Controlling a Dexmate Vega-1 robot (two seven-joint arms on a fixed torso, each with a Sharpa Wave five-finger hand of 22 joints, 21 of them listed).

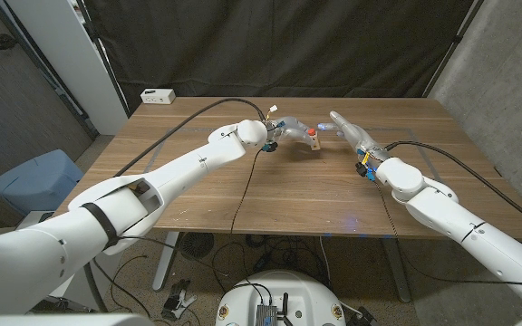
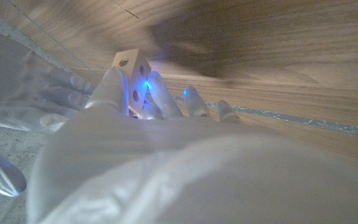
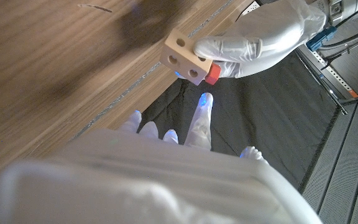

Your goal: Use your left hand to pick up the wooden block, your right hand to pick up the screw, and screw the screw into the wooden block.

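Note:
In the head view my left hand (image 1: 285, 132) holds the wooden block (image 1: 310, 139) up over the far middle of the table (image 1: 333, 199). In the right wrist view the block (image 3: 183, 54) is pale with round holes, and a red screw (image 3: 212, 76) sticks out of its side next to a finger of the left hand (image 3: 253, 37). The left wrist view has the block (image 2: 132, 73) gripped between the left hand's fingers (image 2: 112, 90). My right hand (image 1: 349, 132) hovers just right of the block; its fingers (image 3: 201, 118) are spread and hold nothing.
A white box (image 1: 158, 95) sits at the table's back left corner. A black cable (image 1: 242, 195) runs across the tabletop toward the front edge. A black curtain hangs behind the table, and a blue bin (image 1: 30, 181) stands on the floor to the left.

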